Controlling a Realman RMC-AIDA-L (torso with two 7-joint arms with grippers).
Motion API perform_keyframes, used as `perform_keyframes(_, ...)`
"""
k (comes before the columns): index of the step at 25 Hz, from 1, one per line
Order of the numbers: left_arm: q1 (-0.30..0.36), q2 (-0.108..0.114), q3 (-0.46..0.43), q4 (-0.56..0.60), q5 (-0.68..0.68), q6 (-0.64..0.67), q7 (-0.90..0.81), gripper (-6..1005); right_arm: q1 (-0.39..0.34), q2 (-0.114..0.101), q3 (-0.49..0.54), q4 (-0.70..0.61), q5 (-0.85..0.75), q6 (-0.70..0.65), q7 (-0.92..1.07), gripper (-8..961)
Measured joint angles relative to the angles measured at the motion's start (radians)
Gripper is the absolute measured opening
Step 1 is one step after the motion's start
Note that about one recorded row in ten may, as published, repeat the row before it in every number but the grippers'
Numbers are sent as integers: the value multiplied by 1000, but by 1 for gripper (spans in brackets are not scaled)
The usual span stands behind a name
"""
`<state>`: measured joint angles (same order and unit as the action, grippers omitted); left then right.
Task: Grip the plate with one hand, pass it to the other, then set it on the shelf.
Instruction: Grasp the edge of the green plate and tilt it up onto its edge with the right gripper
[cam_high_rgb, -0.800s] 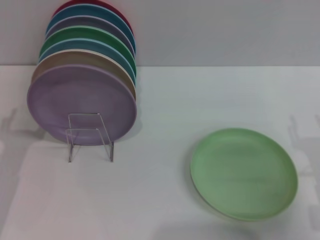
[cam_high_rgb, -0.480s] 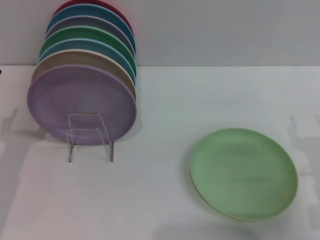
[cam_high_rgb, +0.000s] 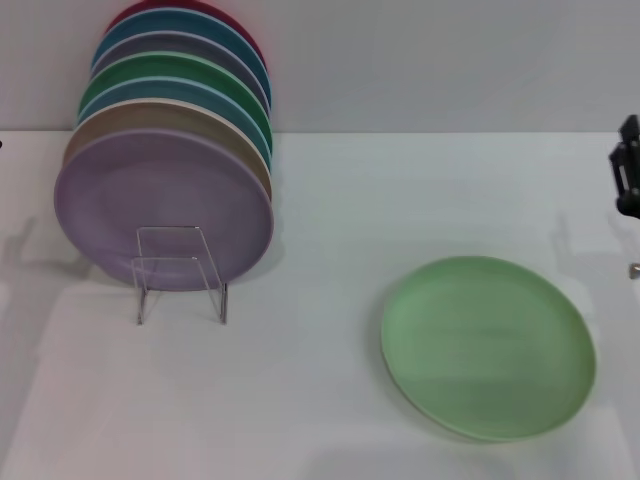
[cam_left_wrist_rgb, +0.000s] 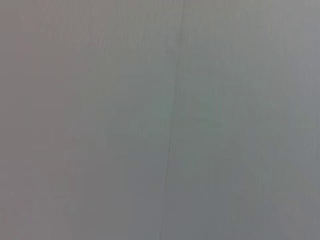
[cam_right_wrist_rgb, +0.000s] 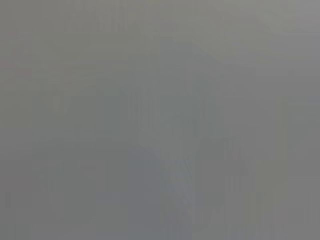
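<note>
The pale mint-green plate (cam_high_rgb: 488, 346) lies flat on the white table at the front right in the head view. The shelf (cam_high_rgb: 180, 273), a small clear wire-like stand, stands at the left with several plates leaning in a row behind it. My right gripper (cam_high_rgb: 627, 175) shows as a dark part at the right edge, behind and to the right of the plate, apart from it. My left gripper is out of view. Both wrist views show only plain grey.
The row of upright plates has a lilac plate (cam_high_rgb: 160, 205) in front, then tan, blue, emerald-green (cam_high_rgb: 170, 75), grey, blue and red ones. A grey wall stands behind the white table (cam_high_rgb: 330, 250).
My right gripper has come into the head view at the right edge. The plate and the shelf have not moved.
</note>
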<state>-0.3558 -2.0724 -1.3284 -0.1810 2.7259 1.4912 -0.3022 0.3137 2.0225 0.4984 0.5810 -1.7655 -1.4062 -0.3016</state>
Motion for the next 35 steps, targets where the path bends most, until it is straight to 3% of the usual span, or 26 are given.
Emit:
perform_keyframes(1, 0, 0, 0, 0, 0, 0, 0, 845, -16, -29, 58, 112, 0, 110, -89, 620)
perform_keyframes(2, 0, 0, 0, 0, 0, 0, 0, 845, -16, -29, 58, 112, 0, 110, -89, 620)
perform_keyframes(5, 0, 0, 0, 0, 0, 1, 0, 843, -53, -64, 183, 280, -6, 299, -220, 619)
perform_keyframes(6, 0, 0, 0, 0, 0, 1, 0, 842, -78, -70, 273, 374, -7, 429, -309, 619)
perform_keyframes(7, 0, 0, 0, 0, 0, 1, 0, 841, -78, -70, 273, 374, -7, 429, -309, 619)
perform_keyframes(10, 1, 0, 0, 0, 0, 1, 0, 840, -122, -44, 453, 484, -2, 687, -490, 619)
perform_keyframes(11, 3, 0, 0, 0, 0, 2, 0, 839, -154, 4, 616, 541, 0, 884, -613, 619)
perform_keyframes(12, 3, 0, 0, 0, 0, 2, 0, 838, -154, 4, 616, 541, 0, 884, -613, 619)
perform_keyframes(13, 4, 1, 0, 0, 0, 3, 0, 838, -166, 31, 699, 564, 1, 992, -668, 619)
perform_keyframes(15, 5, 1, 0, 0, 0, 3, 0, 836, -177, 59, 833, 596, 2, 1184, -724, 618)
perform_keyframes(16, 6, 2, 0, -1, -1, 4, 0, 836, -173, 54, 927, 618, -1, 1362, -709, 618)
perform_keyframes(17, 6, 2, 0, -1, -1, 4, 0, 835, -173, 54, 927, 618, -1, 1362, -709, 618)
perform_keyframes(19, 8, 2, -1, -1, -2, 7, 0, 834, -158, 47, 1025, 632, -37, 1529, -634, 618)
perform_keyframes(24, 8, 2, 0, -3, -1, 12, 0, 830, -80, 50, 1249, 669, -355, 1917, -366, 608)
perform_keyframes(26, 7, 2, 0, -3, -1, 12, 0, 829, -25, 49, 1287, 700, -562, 2066, -231, 598)
perform_keyframes(29, 5, 1, 0, -3, -1, 12, 0, 827, 7, 50, 1305, 725, -680, 2174, -162, 598)
perform_keyframes(31, 4, 0, 0, -3, -1, 12, 0, 826, 43, 47, 1326, 750, -739, 2326, -108, 598)
perform_keyframes(35, 3, 0, 0, -3, -1, 12, 0, 823, 65, 47, 1376, 766, -741, 2464, -94, 598)
